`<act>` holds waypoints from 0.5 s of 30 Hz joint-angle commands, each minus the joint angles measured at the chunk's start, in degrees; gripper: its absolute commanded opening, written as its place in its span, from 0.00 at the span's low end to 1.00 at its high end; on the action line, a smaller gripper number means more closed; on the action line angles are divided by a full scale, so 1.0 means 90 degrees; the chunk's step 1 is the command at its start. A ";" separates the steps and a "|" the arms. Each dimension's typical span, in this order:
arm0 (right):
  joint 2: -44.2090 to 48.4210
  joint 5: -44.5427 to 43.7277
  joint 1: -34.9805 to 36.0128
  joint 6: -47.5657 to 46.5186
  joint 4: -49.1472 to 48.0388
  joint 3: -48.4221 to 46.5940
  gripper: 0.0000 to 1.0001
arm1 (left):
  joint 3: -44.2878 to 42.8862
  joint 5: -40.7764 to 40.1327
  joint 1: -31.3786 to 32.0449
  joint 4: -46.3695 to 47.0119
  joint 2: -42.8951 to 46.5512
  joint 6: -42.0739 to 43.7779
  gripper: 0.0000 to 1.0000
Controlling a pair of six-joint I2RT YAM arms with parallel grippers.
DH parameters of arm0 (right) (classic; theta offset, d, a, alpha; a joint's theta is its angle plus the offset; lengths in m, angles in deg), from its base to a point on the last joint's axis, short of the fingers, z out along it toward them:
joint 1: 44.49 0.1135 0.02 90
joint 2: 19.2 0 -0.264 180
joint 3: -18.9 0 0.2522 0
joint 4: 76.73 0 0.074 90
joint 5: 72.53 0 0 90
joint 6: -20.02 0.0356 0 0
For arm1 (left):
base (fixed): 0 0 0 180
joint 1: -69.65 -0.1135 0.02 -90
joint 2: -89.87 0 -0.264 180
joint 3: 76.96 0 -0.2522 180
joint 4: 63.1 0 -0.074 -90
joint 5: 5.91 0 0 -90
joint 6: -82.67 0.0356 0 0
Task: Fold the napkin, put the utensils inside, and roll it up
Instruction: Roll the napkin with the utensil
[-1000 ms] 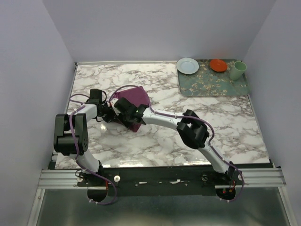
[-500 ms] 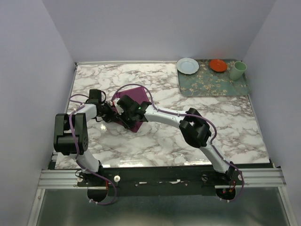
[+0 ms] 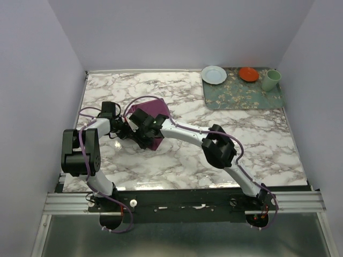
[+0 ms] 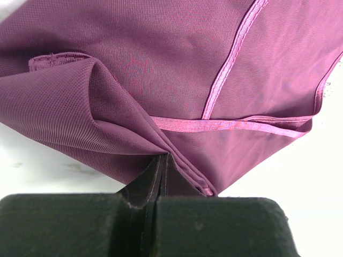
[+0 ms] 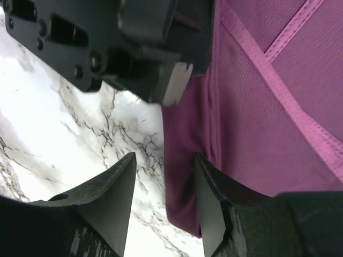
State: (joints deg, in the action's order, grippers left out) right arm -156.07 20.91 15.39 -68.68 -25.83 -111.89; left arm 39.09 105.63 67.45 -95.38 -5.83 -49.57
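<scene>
The plum-purple napkin [image 3: 158,109] lies folded and bunched on the marble table, left of centre. My left gripper [image 4: 162,157] is shut on a pinched fold of the napkin [image 4: 161,64], whose pink hems cross above the jaws. In the top view the left gripper [image 3: 128,132] sits at the cloth's left edge. My right gripper [image 5: 164,160] stands open over the napkin's edge [image 5: 268,107]; one finger rests on the cloth, the other over bare marble. From above, the right gripper [image 3: 140,136] is right beside the left one. The utensils are out of view.
A green floral mat [image 3: 241,96] lies at the back right, carrying a pale blue plate [image 3: 214,74], an orange dish [image 3: 248,74] and a green cup [image 3: 270,80]. Walls close the table on three sides. The left gripper's black body [image 5: 107,43] fills the top of the right wrist view.
My right gripper has opened and let go of the napkin, shifting slightly toward me. The left gripper stays shut on the fold and has not moved.
</scene>
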 commanded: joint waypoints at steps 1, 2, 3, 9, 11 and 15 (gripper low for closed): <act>-0.0503 -0.0265 0.0036 -0.0320 0.0306 -0.0521 0.57 | 0.0255 -0.0606 -0.0049 -0.0373 -0.0275 0.0230 0.00; -0.0630 -0.0285 0.0036 -0.0349 0.0335 -0.0686 0.57 | 0.0274 -0.0606 -0.0049 -0.0373 -0.0275 0.0230 0.00; -0.0699 -0.0314 0.0036 -0.0359 0.0403 -0.0746 0.57 | 0.0274 -0.0616 -0.0049 -0.0373 -0.0275 0.0240 0.00; -0.0836 -0.0343 0.0027 -0.0408 0.0336 -0.0630 0.58 | 0.0304 -0.0635 -0.0049 -0.0364 -0.0255 0.0240 0.00; -0.0904 -0.0568 0.0027 -0.0457 0.0297 -0.0571 0.58 | 0.0284 -0.0645 -0.0059 -0.0364 -0.0265 0.0240 0.00; -0.1148 -0.0802 0.0027 -0.0496 0.0443 -0.0639 0.59 | 0.0265 -0.0626 -0.0068 -0.0364 -0.0285 0.0250 0.00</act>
State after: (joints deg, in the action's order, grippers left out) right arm -160.60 18.14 15.41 -71.61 -24.34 -118.25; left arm 39.15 105.68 67.34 -95.21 -5.83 -49.57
